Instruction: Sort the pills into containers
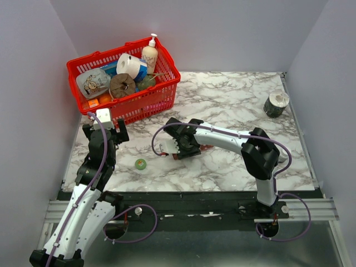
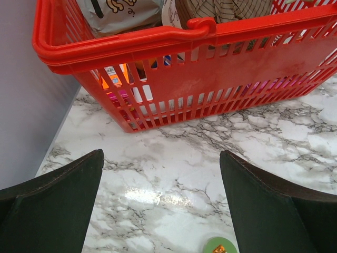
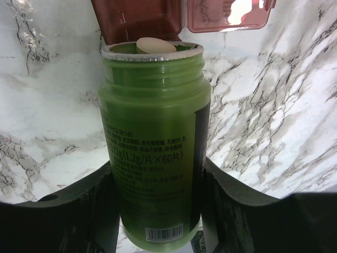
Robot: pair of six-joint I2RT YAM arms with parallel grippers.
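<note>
My right gripper is shut on a green pill bottle with its cap off. The bottle is tipped so that its mouth points at the containers, a dark red-brown strip with one clear reddish lid flipped open. A pale oval pill lies at the bottle's rim. In the top view the right gripper sits mid-table and covers most of the strip. My left gripper hangs open over bare marble, just in front of the basket. The green bottle cap lies beside its right finger.
A red mesh basket full of assorted goods stands at the back left, close to the left gripper. A dark roll with a white top stands at the back right. Grey walls close in the marble table.
</note>
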